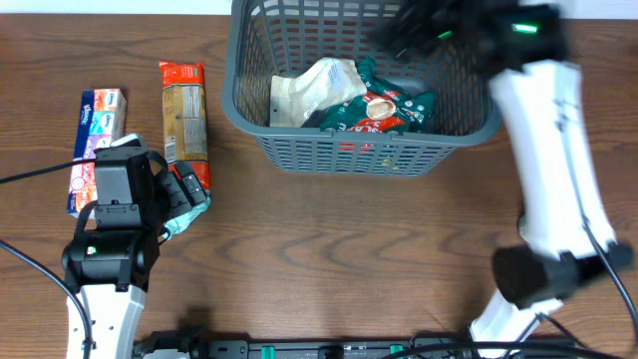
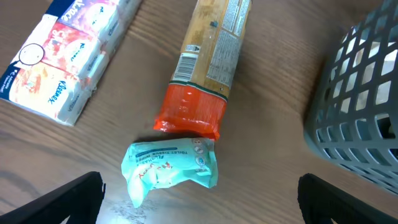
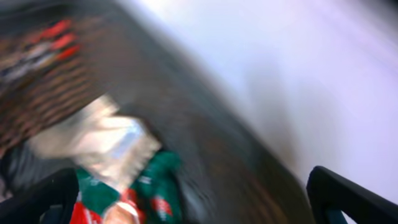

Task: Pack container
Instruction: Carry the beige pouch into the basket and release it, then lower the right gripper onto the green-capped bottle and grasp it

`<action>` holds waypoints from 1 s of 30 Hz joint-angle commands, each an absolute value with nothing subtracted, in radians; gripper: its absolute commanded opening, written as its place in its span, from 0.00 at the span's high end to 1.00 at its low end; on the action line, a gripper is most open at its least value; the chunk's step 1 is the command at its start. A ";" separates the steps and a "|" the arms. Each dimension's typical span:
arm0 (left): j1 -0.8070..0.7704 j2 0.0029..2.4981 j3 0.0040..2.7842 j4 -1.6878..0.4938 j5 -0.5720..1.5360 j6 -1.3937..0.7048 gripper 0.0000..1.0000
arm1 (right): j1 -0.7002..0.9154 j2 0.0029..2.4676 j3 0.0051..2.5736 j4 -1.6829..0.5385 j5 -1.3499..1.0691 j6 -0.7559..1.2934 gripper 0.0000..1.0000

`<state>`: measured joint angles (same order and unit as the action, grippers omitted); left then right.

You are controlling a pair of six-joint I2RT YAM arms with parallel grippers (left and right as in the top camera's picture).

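Surface (image 1: 349, 259): brown wood grain; directions below are read from the overhead view, with 12 o'clock as the far edge.
Tissue pack (image 1: 97, 150) (image 2: 62, 59): at 9 o'clock on the surface, lying flat with its long side running from 12 to 6.
Left hand (image 1: 177, 197) (image 2: 199, 205): at 8 o'clock, fingers spread wide and gripping nothing, held above the near end of the long packet.
Long packet (image 1: 184, 120) (image 2: 208, 62): just to the 3 o'clock side of the tissue pack and apart from it. It is tan in the middle with orange-red ends and lies lengthwise from 12 to 6.
Teal packet (image 1: 191, 213) (image 2: 171, 168): small and crumpled, touching the near end of the long packet. In the wrist view it lies between the two spread fingers.
Container (image 1: 359, 150) (image 2: 360, 99): the grey lattice basket stands at 12 to 1 o'clock on the surface, well apart from the loose packs.
Pale bag (image 1: 314, 90) (image 3: 106, 140): inside the container, toward its 9 o'clock side.
Green and red bag (image 1: 384, 110) (image 3: 149, 193): inside the container, against the 3 o'clock side of the pale bag.
Right hand (image 1: 429, 30) (image 3: 196, 208): blurred, above the container's 1 o'clock corner, with the fingers wide apart and nothing between them.
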<state>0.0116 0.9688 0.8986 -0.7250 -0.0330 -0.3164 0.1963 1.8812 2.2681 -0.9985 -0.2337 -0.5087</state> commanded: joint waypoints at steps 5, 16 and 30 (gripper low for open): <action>0.017 0.973 0.921 -0.725 -0.037 -0.307 0.02 | -0.091 1.769 2.323 -1.305 0.072 0.207 0.01; 0.017 0.973 0.921 -0.725 -0.037 -0.307 0.01 | -0.447 1.746 2.297 -1.699 0.052 0.327 0.01; 0.017 0.973 0.921 -0.725 -0.037 -0.307 0.01 | -0.537 1.464 1.580 -1.451 0.061 0.299 0.01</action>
<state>0.0116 0.9688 0.8986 -0.7254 -0.0330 -0.3164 -0.5312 1.4891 1.7252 -1.5215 0.0425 0.3038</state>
